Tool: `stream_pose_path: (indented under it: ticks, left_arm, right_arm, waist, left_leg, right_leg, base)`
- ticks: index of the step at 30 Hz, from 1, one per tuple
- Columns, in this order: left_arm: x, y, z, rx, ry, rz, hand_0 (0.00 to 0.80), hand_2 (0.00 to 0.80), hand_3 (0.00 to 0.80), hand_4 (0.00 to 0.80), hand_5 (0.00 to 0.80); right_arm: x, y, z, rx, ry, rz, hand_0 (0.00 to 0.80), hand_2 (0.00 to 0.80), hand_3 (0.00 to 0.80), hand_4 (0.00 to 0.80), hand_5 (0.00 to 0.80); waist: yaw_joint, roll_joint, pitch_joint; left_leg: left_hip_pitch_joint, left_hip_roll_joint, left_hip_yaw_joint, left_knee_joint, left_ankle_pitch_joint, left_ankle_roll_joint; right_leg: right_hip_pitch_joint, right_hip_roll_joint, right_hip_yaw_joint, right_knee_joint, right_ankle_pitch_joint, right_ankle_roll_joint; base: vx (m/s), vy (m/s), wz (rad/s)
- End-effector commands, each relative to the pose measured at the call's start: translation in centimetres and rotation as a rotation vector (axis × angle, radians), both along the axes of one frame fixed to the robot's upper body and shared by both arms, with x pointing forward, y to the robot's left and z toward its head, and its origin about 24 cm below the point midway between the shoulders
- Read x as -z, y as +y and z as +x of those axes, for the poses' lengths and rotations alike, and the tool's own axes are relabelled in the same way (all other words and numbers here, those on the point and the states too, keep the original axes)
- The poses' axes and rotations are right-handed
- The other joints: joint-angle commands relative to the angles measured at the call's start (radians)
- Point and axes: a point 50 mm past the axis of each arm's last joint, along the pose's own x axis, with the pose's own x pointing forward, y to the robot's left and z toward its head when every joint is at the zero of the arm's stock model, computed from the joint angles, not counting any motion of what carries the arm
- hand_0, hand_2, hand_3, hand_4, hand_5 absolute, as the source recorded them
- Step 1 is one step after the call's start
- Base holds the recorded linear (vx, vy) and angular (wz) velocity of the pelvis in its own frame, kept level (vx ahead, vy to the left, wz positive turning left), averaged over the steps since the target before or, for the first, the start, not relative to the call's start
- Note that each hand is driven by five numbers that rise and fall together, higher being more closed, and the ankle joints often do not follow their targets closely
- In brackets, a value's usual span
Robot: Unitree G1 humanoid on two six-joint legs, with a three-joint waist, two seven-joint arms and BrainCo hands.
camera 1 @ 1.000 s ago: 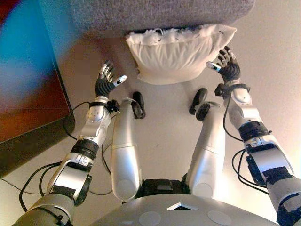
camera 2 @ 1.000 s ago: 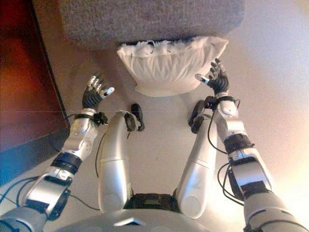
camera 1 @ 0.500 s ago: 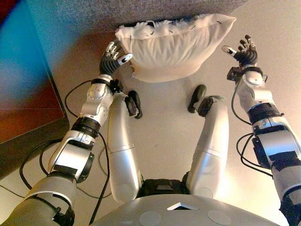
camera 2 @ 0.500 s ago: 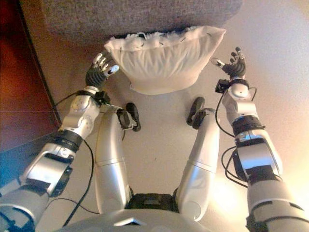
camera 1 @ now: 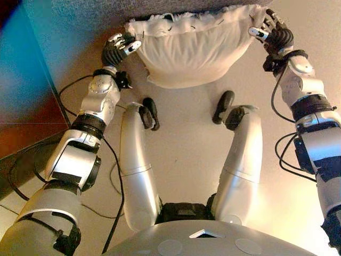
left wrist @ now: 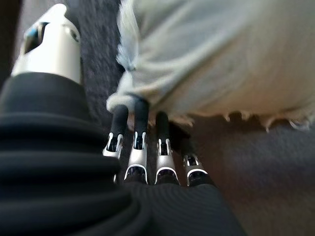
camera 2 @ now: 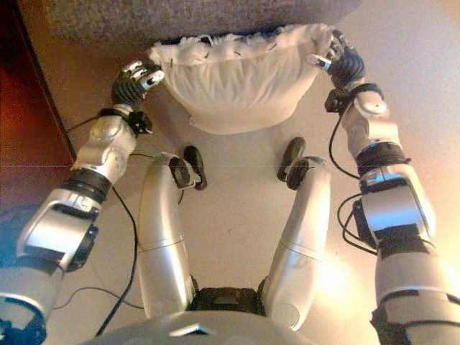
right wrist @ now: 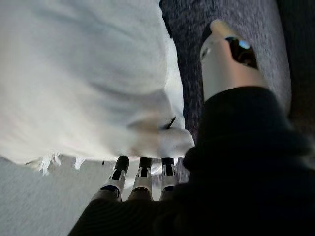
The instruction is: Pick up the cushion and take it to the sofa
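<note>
A white cushion (camera 1: 192, 50) with a fringed edge lies on the floor, leaning against the front of the grey sofa (camera 1: 106, 8). My left hand (camera 1: 116, 49) is at the cushion's left corner. In the left wrist view its straight fingers (left wrist: 140, 147) reach under the fringed edge of the cushion (left wrist: 221, 59), with the thumb held apart. My right hand (camera 1: 273, 34) is at the cushion's right corner. In the right wrist view its straight fingers (right wrist: 140, 174) touch the cushion (right wrist: 78, 73). Both hands are open, one at each end of the cushion.
A dark wooden piece of furniture (camera 1: 21, 122) stands along the left side. Pale floor (camera 1: 186, 144) stretches between it and the sofa front.
Both hands have moved forward to the cushion's two corners. The right hand, apart from it half a second ago, now touches it. The view has shifted away from the sofa.
</note>
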Motion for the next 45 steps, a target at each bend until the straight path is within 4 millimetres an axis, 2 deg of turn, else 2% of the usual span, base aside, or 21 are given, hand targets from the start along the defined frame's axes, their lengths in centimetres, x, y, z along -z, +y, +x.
stream_pose_path:
  ticks: [1,4,7,9,12,15,20,24,32,39,45]
  left_arm:
    - [-2.1,1.6,0.4,-0.127,-0.068,-0.012,0.000,0.000,0.000,0.000,0.000]
    - [-3.5,2.2,0.1,-0.192,-0.176,-0.014,0.000,0.000,0.000,0.000,0.000]
    - [-3.7,2.0,-0.5,-0.218,-0.240,-0.046,0.000,0.000,0.000,0.000,0.000]
    - [-2.6,2.0,-0.9,-0.227,-0.217,-0.049,0.000,0.000,0.000,0.000,0.000]
    - [0.2,1.6,-1.5,-0.202,-0.122,0.004,0.000,0.000,0.000,0.000,0.000]
    - [1.2,1.2,-1.5,-0.163,-0.074,0.024,0.000,0.000,0.000,0.000,0.000]
    - [-0.1,0.4,-0.4,-0.047,-0.044,0.024,0.000,0.000,0.000,0.000,0.000]
    - [-0.4,0.0,0.3,0.021,0.027,0.048,0.000,0.000,0.000,0.000,0.000]
    - [-1.8,-0.7,1.2,0.070,0.053,0.080,0.000,0.000,0.000,0.000,0.000]
    - [-4.5,-1.4,2.0,0.064,0.013,0.081,0.000,0.000,0.000,0.000,0.000]
    - [-5.6,-2.1,2.2,0.073,-0.014,0.062,0.000,0.000,0.000,0.000,0.000]
  right_arm:
    - [-3.1,-0.6,0.1,0.000,-0.087,-0.037,0.000,0.000,0.000,0.000,0.000]
    - [-3.5,-0.9,0.1,0.015,-0.096,-0.024,0.000,0.000,0.000,0.000,0.000]
    - [-3.6,-0.9,0.1,0.032,-0.107,-0.016,0.000,0.000,0.000,0.000,0.000]
    - [-3.6,-0.9,0.0,0.046,-0.114,-0.006,0.000,0.000,0.000,0.000,0.000]
    - [-3.9,-0.9,0.0,0.056,-0.129,0.011,0.000,0.000,0.000,0.000,0.000]
    - [-4.3,-0.8,0.0,0.050,-0.123,0.008,0.000,0.000,0.000,0.000,0.000]
    - [-4.1,-1.3,0.1,0.077,-0.090,0.000,0.000,0.000,0.000,0.000,0.000]
    - [-4.0,-1.9,0.1,0.113,-0.068,0.001,0.000,0.000,0.000,0.000,0.000]
    - [-3.6,-3.3,0.0,0.275,-0.016,0.000,0.000,0.000,0.000,0.000,0.000]
    - [-3.8,-2.1,0.5,0.231,0.045,-0.078,0.000,0.000,0.000,0.000,0.000]
    - [-3.9,-0.3,1.0,0.117,0.073,-0.172,0.000,0.000,0.000,0.000,0.000]
  waist:
    - [0.000,0.035,-0.010]
    - [0.008,0.037,-0.010]
    - [0.026,0.043,-0.010]
    - [0.037,0.048,-0.010]
    - [0.049,0.051,-0.010]
    - [0.047,0.048,-0.010]
    - [0.027,0.042,-0.010]
    - [0.015,0.041,-0.010]
    - [-0.007,0.041,-0.010]
    - [-0.013,0.040,-0.010]
    - [-0.011,0.044,-0.010]
  left_leg:
    - [0.010,-0.003,-0.009,-0.081,0.041,-0.017]
    - [-0.005,-0.010,-0.014,-0.085,0.038,-0.017]
    - [-0.009,-0.024,-0.018,-0.099,0.034,-0.017]
    - [-0.009,-0.032,-0.022,-0.113,0.035,-0.019]
    - [-0.010,-0.042,-0.027,-0.127,0.039,-0.019]
    - [-0.018,-0.036,-0.031,-0.120,0.042,-0.019]
    - [-0.035,-0.021,-0.029,-0.098,0.045,-0.018]
    - [-0.037,-0.012,-0.023,-0.093,0.045,-0.016]
    - [-0.055,-0.001,-0.012,-0.080,0.044,-0.013]
    - [-0.066,-0.005,-0.004,-0.096,0.046,-0.011]
    - [-0.074,-0.012,0.000,-0.108,0.051,-0.010]
  right_leg:
    - [0.042,-0.015,0.020,0.002,-0.040,0.035]
    - [0.027,-0.020,0.017,-0.003,-0.042,0.033]
    - [0.025,-0.024,0.009,-0.015,-0.045,0.033]
    - [0.029,-0.027,0.002,-0.024,-0.046,0.033]
    - [0.032,-0.030,-0.011,-0.032,-0.044,0.034]
    - [0.026,-0.029,-0.012,-0.023,-0.045,0.035]
    - [0.008,-0.026,-0.001,-0.003,-0.044,0.035]
    - [0.004,-0.026,0.003,-0.005,-0.036,0.038]
    - [-0.014,-0.018,0.017,-0.015,-0.014,0.047]
    - [-0.024,-0.017,0.019,-0.047,0.005,0.048]
    - [-0.030,-0.017,0.021,-0.066,0.017,0.048]
  base:
    - [-0.015,-0.046,0.04]
    - [-0.017,-0.057,0.03]
    - [-0.011,-0.063,0.04]
    - [-0.011,-0.056,0.07]
    - [-0.011,-0.047,0.12]
    - [0.007,-0.003,0.09]
    - [0.008,0.012,0.05]
    - [0.001,0.009,0.00]
    - [0.003,0.047,-0.08]
    - [-0.005,0.026,-0.05]
    - [-0.003,0.009,-0.02]
